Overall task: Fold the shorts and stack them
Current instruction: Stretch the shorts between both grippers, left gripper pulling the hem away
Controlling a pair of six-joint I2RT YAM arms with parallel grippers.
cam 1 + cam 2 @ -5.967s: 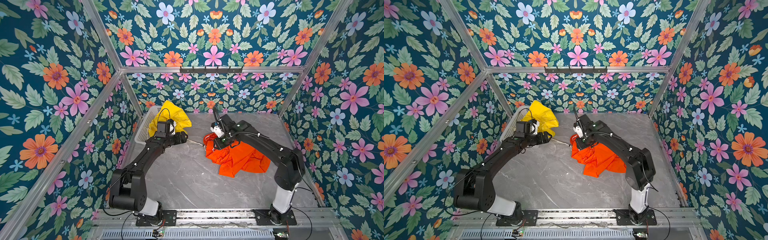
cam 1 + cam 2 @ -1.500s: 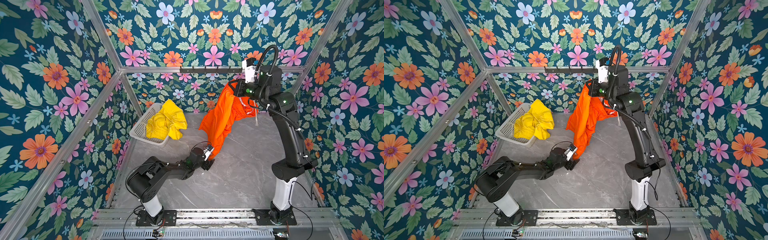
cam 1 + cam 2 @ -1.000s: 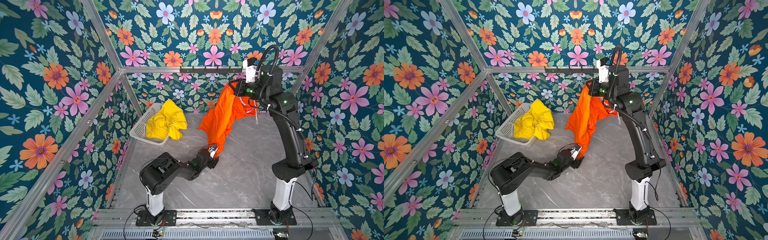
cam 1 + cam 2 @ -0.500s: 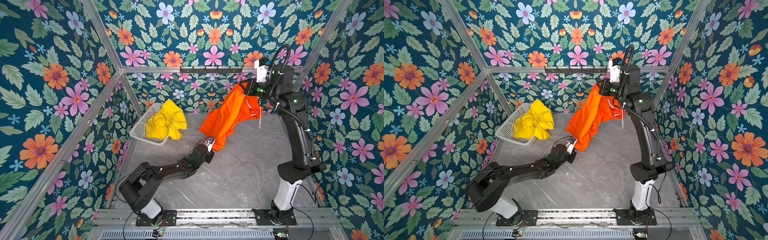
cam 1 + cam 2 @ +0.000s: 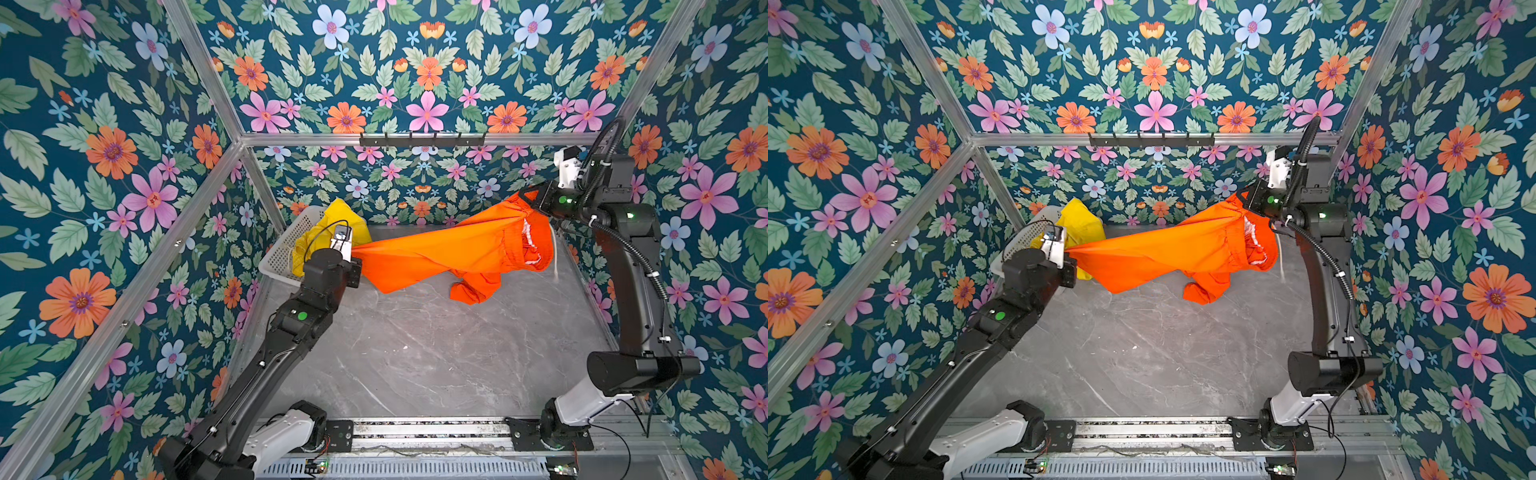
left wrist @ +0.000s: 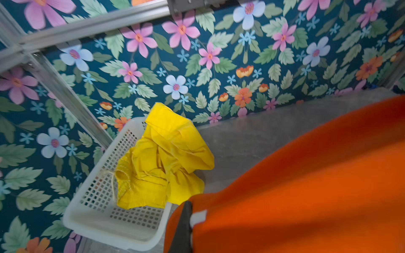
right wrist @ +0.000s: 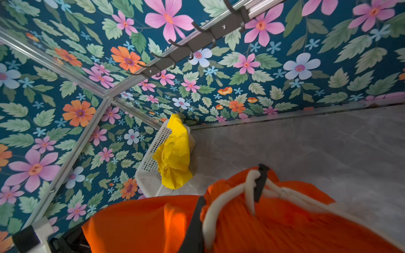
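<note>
The grey marbled table fills the lower middle of both top views. It lies bare in front of me, and I judge the folding has to happen there. Above it, across the centre of the frame, the orange shorts hang stretched in the air between my two arms, clear of the tabletop. One part droops in a loose bunch right of centre. I hold them spread like this so the cloth pulls out of its crumple and can be laid down flat.

Left of centre, in the back corner, sits the white basket. The yellow shorts lie heaped in it, spilling over its rim, out of the way and not yet folded.

The left gripper, just in front of the basket, is clamped on one end of the orange shorts, a leg hem as far as I can tell. The left wrist view shows a dark finger pressed into the fabric. The right gripper, high at the right of the frame, is closed on the gathered waistband.

In the right wrist view the pale drawstring loops over a dark finger. I judge it could snag when I lower the cloth.
</note>
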